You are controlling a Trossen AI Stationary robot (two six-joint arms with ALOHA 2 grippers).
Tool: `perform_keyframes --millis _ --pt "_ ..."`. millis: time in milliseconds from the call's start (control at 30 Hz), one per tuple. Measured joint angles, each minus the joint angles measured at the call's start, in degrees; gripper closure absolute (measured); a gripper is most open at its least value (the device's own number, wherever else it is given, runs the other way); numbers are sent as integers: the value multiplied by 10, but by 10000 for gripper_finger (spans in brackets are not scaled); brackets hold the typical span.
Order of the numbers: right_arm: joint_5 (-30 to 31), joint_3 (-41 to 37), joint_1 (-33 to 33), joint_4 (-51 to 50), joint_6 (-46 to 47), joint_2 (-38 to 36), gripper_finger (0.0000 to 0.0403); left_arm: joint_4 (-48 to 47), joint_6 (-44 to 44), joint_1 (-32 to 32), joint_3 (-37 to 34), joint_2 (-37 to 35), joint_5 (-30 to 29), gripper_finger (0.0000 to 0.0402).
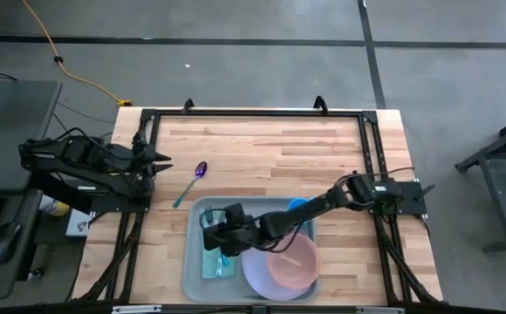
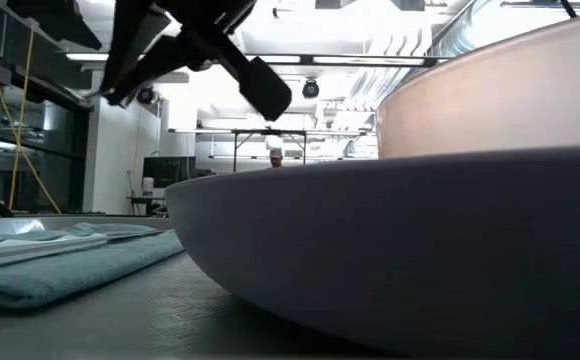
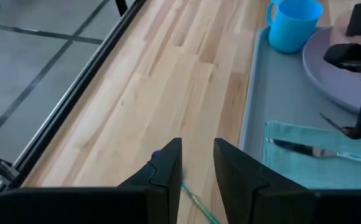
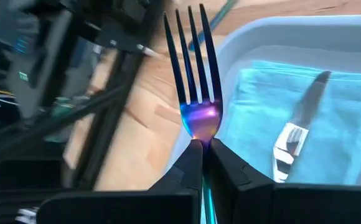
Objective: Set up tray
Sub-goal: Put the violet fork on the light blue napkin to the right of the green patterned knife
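The grey-blue tray [image 1: 196, 275] lies at the table's near middle. On it are a teal cloth [image 4: 348, 124] with a knife [image 4: 295, 134] lying on top, a lavender plate [image 1: 257, 277] bearing a pink bowl [image 1: 292, 262], and a blue cup [image 3: 294, 23]. My right gripper [image 4: 201, 146] reaches over the tray's left part, shut on a rainbow-tinted fork [image 4: 193, 74]. A spoon [image 1: 192, 181] with a purple bowl and teal handle lies flat on the wood left of the tray. My left gripper [image 3: 197, 163] hovers open by the table's left edge, above the spoon, with nothing between its fingers. My right gripper pinches the fork's neck [image 4: 200, 132], just behind the tines, between its two fingers. The fork lies along the fingers; the tines stick out ahead and the teal handle runs back between them. The fingers slant down from the table's right. The fork is lifted clear, above the tray's left rim.
Bare wood covers the table's far half [image 1: 270, 144]. A black frame [image 1: 253, 112] runs along the table's edges. The right arm [image 1: 323, 205] spans the tray from the right, passing the cup.
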Motion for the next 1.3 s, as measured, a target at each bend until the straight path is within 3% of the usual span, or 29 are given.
perform_keyframes --millis 167,467,700,1067,1300 --pt "-3 58 0 -100 4 13 403 0 -1 0 0 -22 -1 277" --pt "-4 64 -1 -163 70 13 403 0 24 0 0 -36 -8 277" --pt "-58 63 -16 -231 112 13 403 0 59 0 0 -36 -8 277" --pt "-137 64 -20 -170 165 40 403 1 74 0 0 -36 -13 277" --pt "-148 63 -21 -169 177 59 403 2 74 0 0 -36 -13 277"
